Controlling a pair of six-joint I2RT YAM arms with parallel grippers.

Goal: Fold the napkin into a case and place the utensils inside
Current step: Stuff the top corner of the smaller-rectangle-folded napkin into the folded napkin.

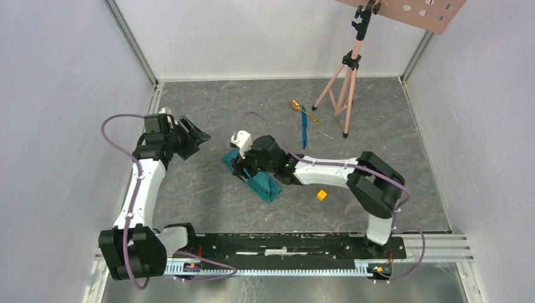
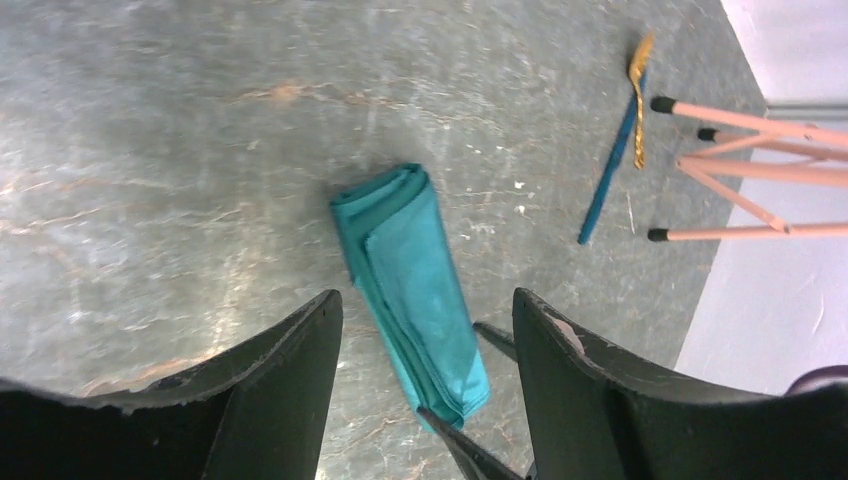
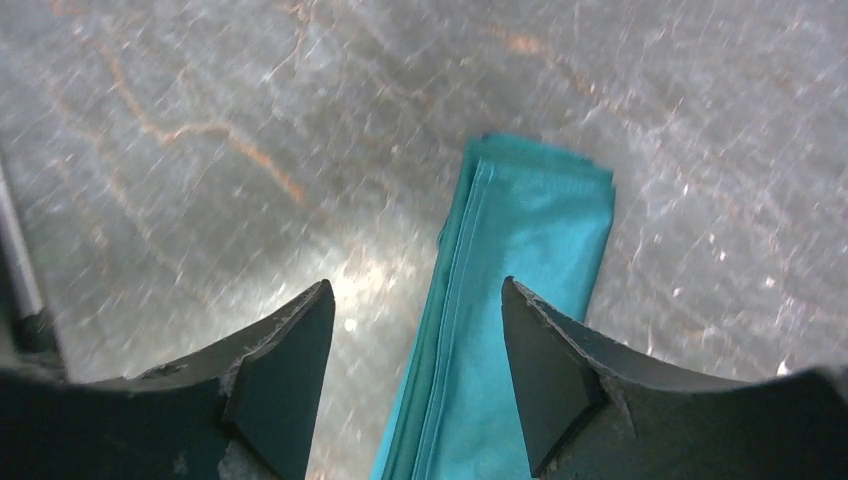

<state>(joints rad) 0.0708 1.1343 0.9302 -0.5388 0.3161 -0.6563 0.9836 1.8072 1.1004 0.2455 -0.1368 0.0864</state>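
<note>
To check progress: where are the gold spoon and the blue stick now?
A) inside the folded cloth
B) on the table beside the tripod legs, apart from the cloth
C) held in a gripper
B: the spoon and blue stick lie beside the tripod, well apart from the folded cloth.

Under even light I see a grey marbled tabletop (image 1: 202, 101) enclosed by plain white walls (image 1: 265, 31) at 9, 12 and 3 o'clock; a pink tripod (image 1: 351, 61) stands at 1 o'clock beneath a perforated tan board (image 1: 416, 11)
</note>
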